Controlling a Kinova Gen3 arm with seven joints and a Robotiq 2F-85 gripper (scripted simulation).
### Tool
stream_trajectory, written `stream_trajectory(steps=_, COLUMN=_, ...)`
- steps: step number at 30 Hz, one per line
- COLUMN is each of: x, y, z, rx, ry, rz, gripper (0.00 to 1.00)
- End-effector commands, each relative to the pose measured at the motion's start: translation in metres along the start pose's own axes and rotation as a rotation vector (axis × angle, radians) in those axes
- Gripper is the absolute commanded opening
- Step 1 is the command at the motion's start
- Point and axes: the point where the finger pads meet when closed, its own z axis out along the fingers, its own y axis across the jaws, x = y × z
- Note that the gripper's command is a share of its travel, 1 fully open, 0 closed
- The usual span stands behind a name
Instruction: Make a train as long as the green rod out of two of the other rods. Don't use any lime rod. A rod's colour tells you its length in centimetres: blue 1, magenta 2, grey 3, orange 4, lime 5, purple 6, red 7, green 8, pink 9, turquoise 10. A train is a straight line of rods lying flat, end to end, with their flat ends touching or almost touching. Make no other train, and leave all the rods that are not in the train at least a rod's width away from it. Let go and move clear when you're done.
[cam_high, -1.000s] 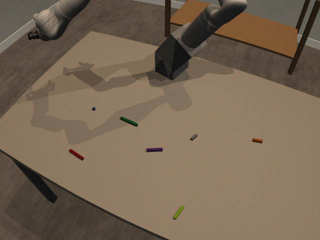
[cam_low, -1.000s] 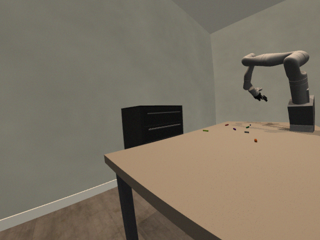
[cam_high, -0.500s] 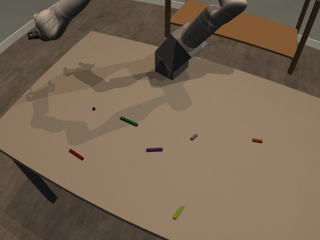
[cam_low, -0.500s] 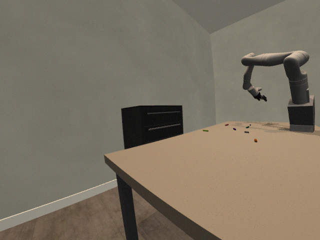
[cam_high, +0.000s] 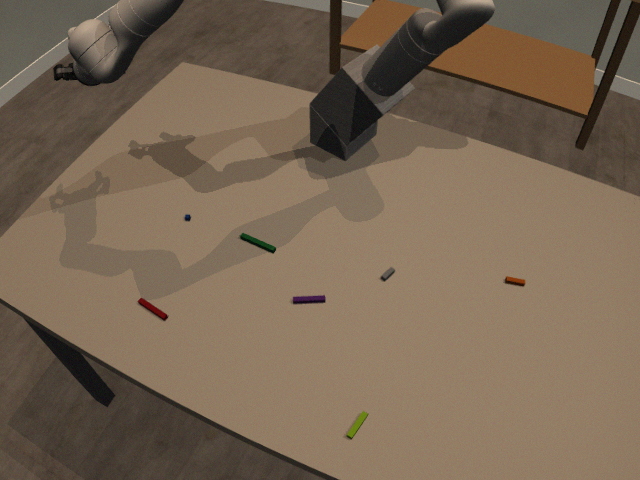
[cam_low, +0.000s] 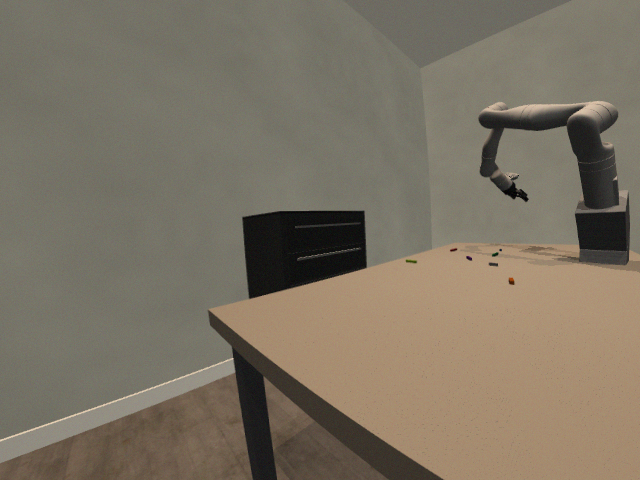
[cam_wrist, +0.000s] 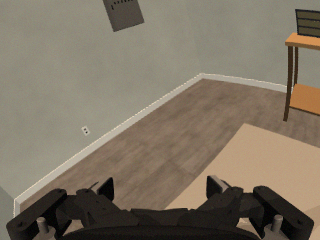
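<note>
The rods lie scattered flat on the tan table (cam_high: 465, 361) (cam_low: 413, 361), none touching. They are a green rod (cam_high: 257, 242) (cam_low: 495, 254), a purple rod (cam_high: 308, 299) (cam_low: 468, 257), a red rod (cam_high: 152, 308) (cam_low: 453, 250), a grey rod (cam_high: 387, 273) (cam_low: 493, 264), an orange rod (cam_high: 514, 281) (cam_low: 511, 281), a lime rod (cam_high: 357, 424) (cam_low: 410, 261) and a tiny blue cube (cam_high: 187, 217). My gripper (cam_high: 63, 72) (cam_low: 519, 194) (cam_wrist: 159, 188) is open and empty. It hangs high in the air beyond the table's far left edge, away from all rods. The wrist view shows no rod.
The arm's dark base (cam_high: 343, 124) (cam_low: 602, 227) stands at the table's back edge. A wooden shelf unit (cam_high: 516, 62) (cam_wrist: 303, 94) stands behind the table. A black drawer cabinet (cam_low: 305, 248) stands by the wall.
</note>
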Motion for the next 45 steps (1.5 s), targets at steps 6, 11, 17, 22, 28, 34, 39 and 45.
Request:
stream_trajectory(steps=6, x=-0.008, y=-0.013, z=-0.041, rx=0.026, ry=-0.009, rz=0.056, gripper=1.0)
stream_trajectory(steps=11, x=-0.021, y=-0.017, z=-0.079, rx=0.034, ry=-0.024, rz=0.13, gripper=1.0)
stream_trajectory(steps=17, x=-0.039, y=-0.017, z=-0.133, rx=0.043, ry=-0.051, rz=0.232, gripper=1.0)
stream_trajectory(steps=22, x=-0.051, y=-0.015, z=-0.163, rx=0.046, ry=-0.069, rz=0.289, gripper=1.0)
stream_trajectory(steps=28, x=-0.072, y=-0.005, z=-0.219, rx=0.046, ry=-0.108, rz=0.393, gripper=1.0)
stream_trajectory(steps=34, x=-0.081, y=0.0, z=-0.241, rx=0.044, ry=-0.125, rz=0.433, gripper=1.0)
stream_trajectory(steps=39, x=-0.081, y=0.0, z=-0.241, rx=0.044, ry=-0.125, rz=0.433, gripper=1.0)
stream_trajectory(steps=45, x=-0.086, y=0.004, z=-0.253, rx=0.042, ry=-0.135, rz=0.456, gripper=1.0)
